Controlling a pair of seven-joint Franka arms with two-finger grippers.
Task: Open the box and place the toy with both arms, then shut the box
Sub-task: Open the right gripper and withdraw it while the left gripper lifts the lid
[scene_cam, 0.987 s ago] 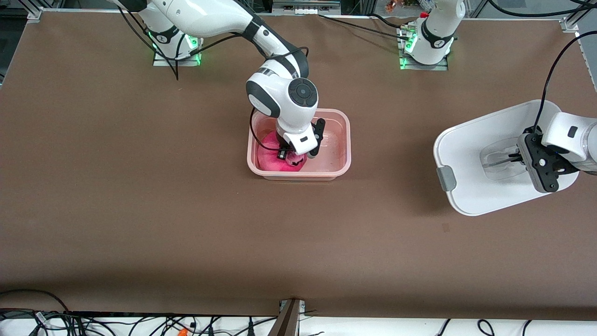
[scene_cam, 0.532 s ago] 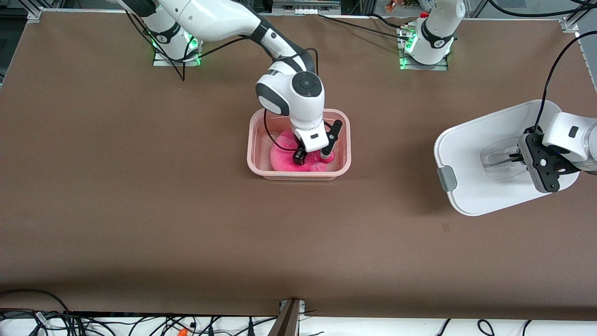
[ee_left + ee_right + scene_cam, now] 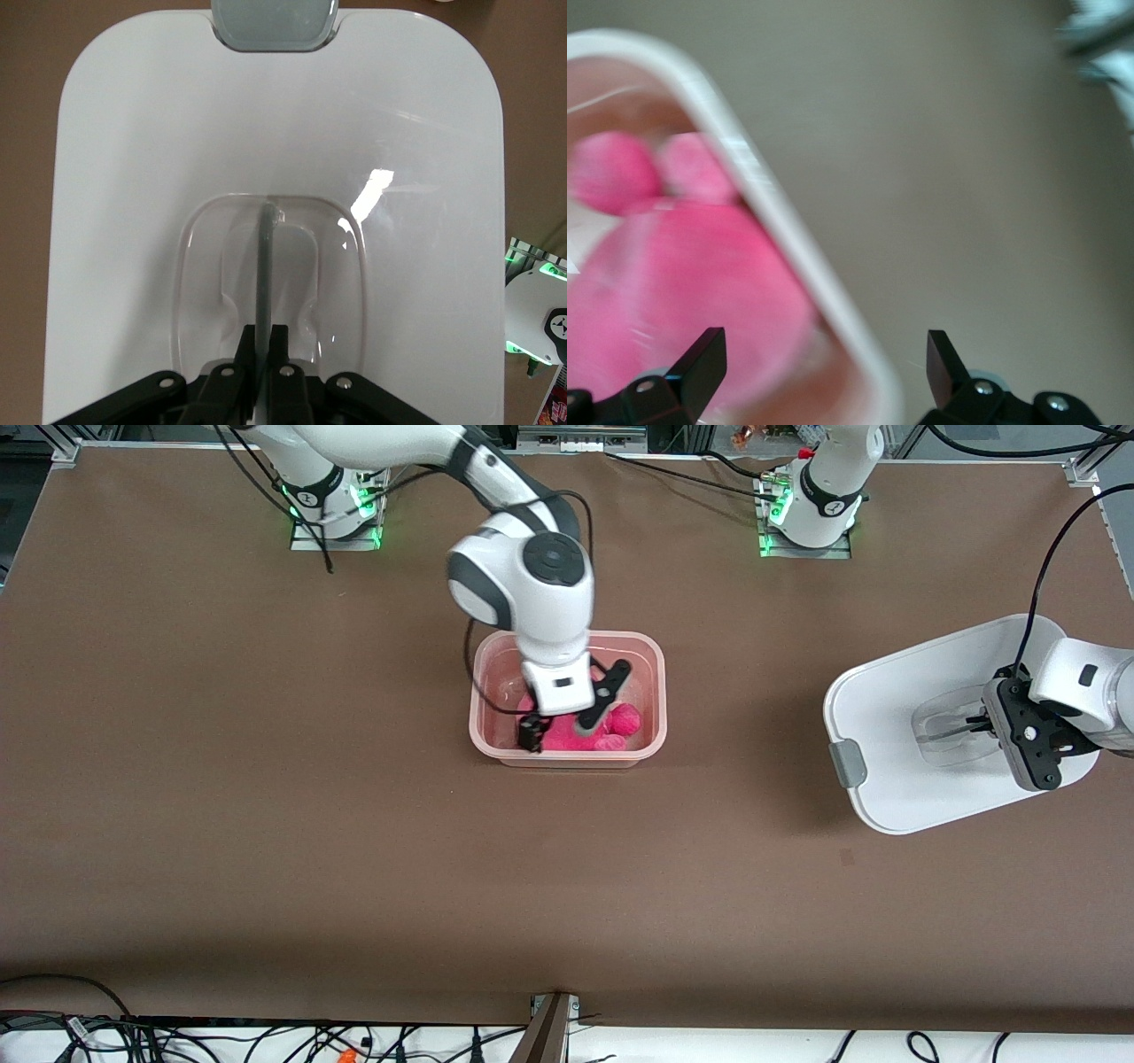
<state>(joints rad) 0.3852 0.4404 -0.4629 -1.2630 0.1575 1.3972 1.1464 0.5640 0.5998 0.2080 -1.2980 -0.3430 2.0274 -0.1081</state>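
Observation:
The pale pink box base (image 3: pixel 656 691) stands open at mid-table. The bright pink toy (image 3: pixel 611 724) lies inside it, at the side nearer to the front camera. My right gripper (image 3: pixel 558 732) hangs open and empty just over the toy and the box's near rim. The right wrist view shows the toy (image 3: pixel 682 292) inside the rim (image 3: pixel 771 212), with my right gripper (image 3: pixel 824 354) wide apart. My left gripper (image 3: pixel 979 722) is shut on the clear handle (image 3: pixel 266 257) of the white lid (image 3: pixel 895 717), holding it tilted above the table at the left arm's end. One grey clip (image 3: pixel 848 763) shows.
Both arm bases with green lights (image 3: pixel 337 514) (image 3: pixel 802 522) stand along the table's far edge. Cables and a metal bracket (image 3: pixel 549 1027) lie at the edge nearest the front camera. Bare brown table (image 3: pixel 354 824) lies around the box.
My right gripper opened off the toy, rose, and shifted toward the box's near rim. The toy slid toward the left arm's end of the box. The left arm and lid have not moved.

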